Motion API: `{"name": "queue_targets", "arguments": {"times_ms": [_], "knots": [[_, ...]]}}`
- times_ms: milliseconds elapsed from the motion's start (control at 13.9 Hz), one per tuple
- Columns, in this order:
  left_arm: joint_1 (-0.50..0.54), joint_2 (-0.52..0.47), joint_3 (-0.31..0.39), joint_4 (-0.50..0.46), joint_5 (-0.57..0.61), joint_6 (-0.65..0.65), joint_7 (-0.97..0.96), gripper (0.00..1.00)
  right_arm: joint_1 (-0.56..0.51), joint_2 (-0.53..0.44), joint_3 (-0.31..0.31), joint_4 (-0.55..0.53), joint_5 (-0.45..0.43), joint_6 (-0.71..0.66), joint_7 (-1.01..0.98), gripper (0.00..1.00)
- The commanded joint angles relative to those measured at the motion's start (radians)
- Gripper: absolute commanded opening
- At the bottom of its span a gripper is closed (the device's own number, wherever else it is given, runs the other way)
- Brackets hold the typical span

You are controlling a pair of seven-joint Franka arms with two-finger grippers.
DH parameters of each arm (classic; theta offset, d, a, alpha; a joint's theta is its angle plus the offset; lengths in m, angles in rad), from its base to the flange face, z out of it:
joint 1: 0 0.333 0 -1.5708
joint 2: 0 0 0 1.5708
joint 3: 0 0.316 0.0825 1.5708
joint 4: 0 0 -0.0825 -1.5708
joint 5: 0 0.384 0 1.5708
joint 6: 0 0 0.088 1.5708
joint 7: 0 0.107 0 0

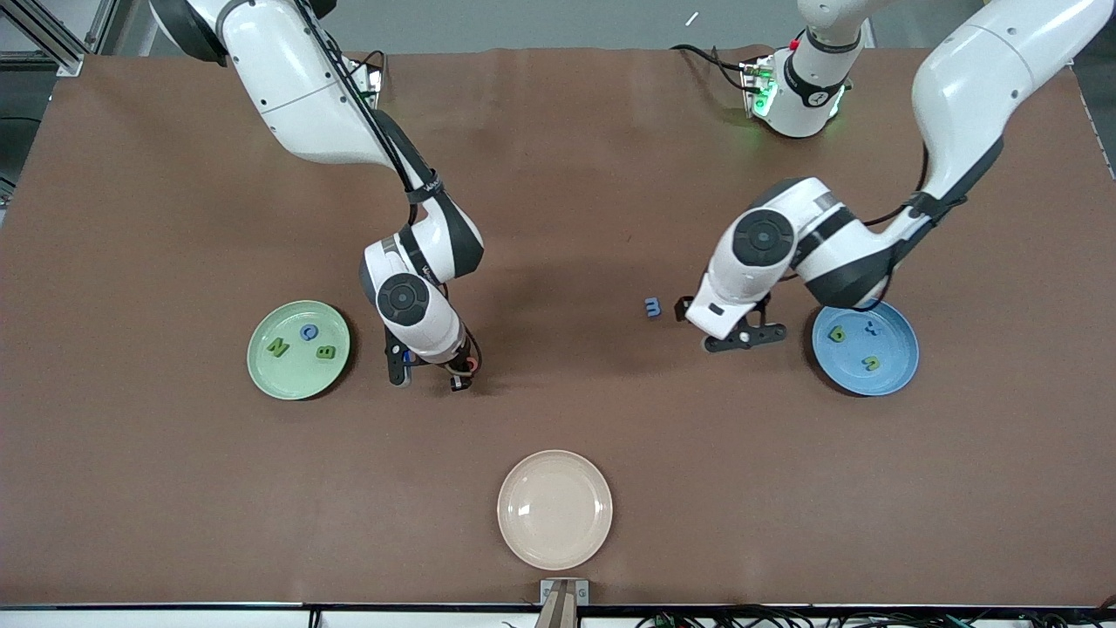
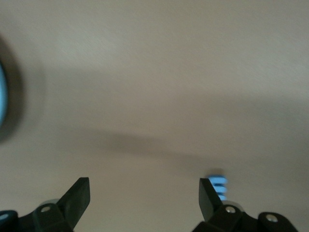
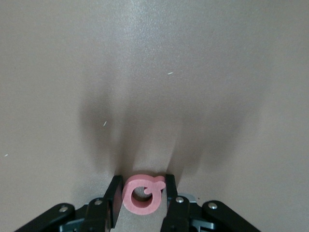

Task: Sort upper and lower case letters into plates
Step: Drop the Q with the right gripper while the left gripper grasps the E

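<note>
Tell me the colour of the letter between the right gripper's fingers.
Pink: the letter Q sits clamped in the right gripper, clearest in the right wrist view.

Brown-covered table [image 1: 558,157], bearing three round plates: pale green plate [image 1: 261,371] toward the right arm's end, blue plate [image 1: 898,371] toward the left arm's end, cream-white plate [image 1: 554,509] between them, close to the table edge nearest the front camera. Small blue letter m [image 1: 653,307] flat on the bare cover, nearer the blue plate, apart from it.
</note>
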Motion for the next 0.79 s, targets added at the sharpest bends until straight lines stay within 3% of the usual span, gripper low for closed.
{"name": "queue_targets", "arguments": {"times_ms": [0,287,574,717], "knots": [[-0.091,0.010,0.075,0.008,-0.015,0.060,-0.106,0.99,-0.014,-0.004,-0.002,0.000,-0.011,-0.009,-0.006,0.00],[-0.223,0.013,0.167,0.007,-0.013,0.175,-0.248,0.99,-0.081,-0.079,-0.003,0.000,-0.009,-0.159,-0.180,0.00],[-0.320,0.027,0.251,-0.004,-0.008,0.270,-0.302,0.99,-0.187,-0.160,-0.005,-0.012,-0.009,-0.290,-0.487,0.00],[-0.328,0.027,0.265,-0.024,-0.007,0.275,-0.302,0.96,-0.239,-0.217,-0.005,-0.087,-0.011,-0.287,-0.620,0.00]]}}
